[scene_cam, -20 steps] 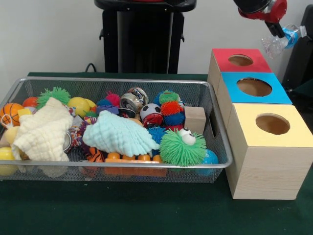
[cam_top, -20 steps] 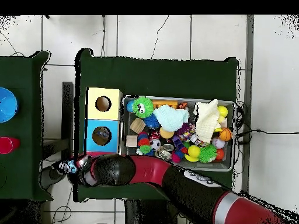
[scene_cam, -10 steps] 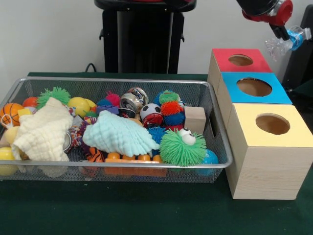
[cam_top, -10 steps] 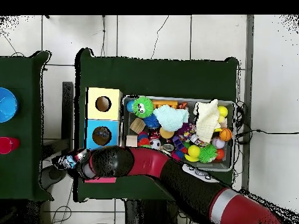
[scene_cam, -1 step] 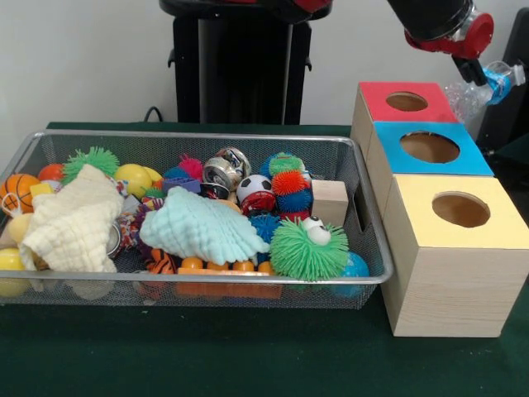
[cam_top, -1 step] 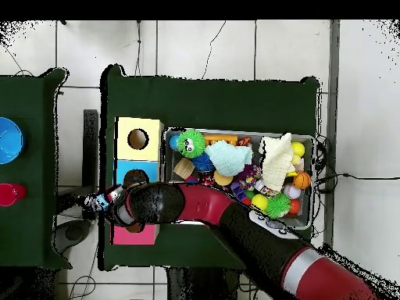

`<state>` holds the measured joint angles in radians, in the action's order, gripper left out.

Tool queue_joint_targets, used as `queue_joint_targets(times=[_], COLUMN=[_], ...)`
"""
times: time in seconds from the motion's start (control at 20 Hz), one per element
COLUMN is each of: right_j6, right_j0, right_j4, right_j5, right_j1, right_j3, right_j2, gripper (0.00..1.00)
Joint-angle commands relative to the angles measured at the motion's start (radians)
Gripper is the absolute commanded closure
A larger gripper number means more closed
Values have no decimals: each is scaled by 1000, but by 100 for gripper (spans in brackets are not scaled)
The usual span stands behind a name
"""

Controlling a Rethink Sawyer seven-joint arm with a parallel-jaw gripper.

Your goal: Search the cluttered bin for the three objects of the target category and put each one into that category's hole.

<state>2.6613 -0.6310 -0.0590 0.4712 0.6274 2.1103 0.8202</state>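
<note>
Front view: no readable brand or writing is showing on any object. A dark green table (scene_cam, -1 step: 207,356) is carrying a wire mesh bin (scene_cam, -1 step: 190,281) packed with toys, and a pale wall is standing behind. Beside the bin, three wooden boxes are sitting in a row touching one another: a yellow-topped box (scene_cam, -1 step: 455,248), a blue-topped box (scene_cam, -1 step: 430,149) and a red-topped box (scene_cam, -1 step: 405,101), each with a round hole in its lid. The arm (scene_cam, -1 step: 438,21) is reaching in at the top right, and the gripper (scene_cam, -1 step: 488,78) is hanging beyond the red-topped box, closed around a crumpled clear plastic bottle (scene_cam, -1 step: 479,87) with a blue band. In the bin, a cream cloth (scene_cam, -1 step: 70,223) and a mint cloth (scene_cam, -1 step: 202,227) are covering the toys beneath them; a green spiky ball (scene_cam, -1 step: 310,248) with eyes is lying near the front corner.

Overhead view: the table is standing on a pale tiled floor (cam_top, -1 step: 203,47), with a second green surface (cam_top, -1 step: 27,168) well apart to one side. The arm is crossing over part of the red-topped box and part of the blue one, hiding them. The gripper (cam_top, -1 step: 98,203) with the bottle is sitting past the table's edge; its fingers are too small to make out here.
</note>
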Motion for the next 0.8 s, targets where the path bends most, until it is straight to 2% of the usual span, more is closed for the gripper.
queue_joint_targets(times=[0.05, 0.3, 0.45, 0.8], right_j6=[-127, -137, -129, -147], right_j0=[-23, -45, -63, -100], right_j4=[73, 80, 70, 121], right_j5=[98, 134, 130, 38], right_j1=[-24, -44, -75, -141], right_j3=[-148, -169, -147, -97], right_j2=[-63, -54, -37, -39], gripper=[100, 100, 100, 100])
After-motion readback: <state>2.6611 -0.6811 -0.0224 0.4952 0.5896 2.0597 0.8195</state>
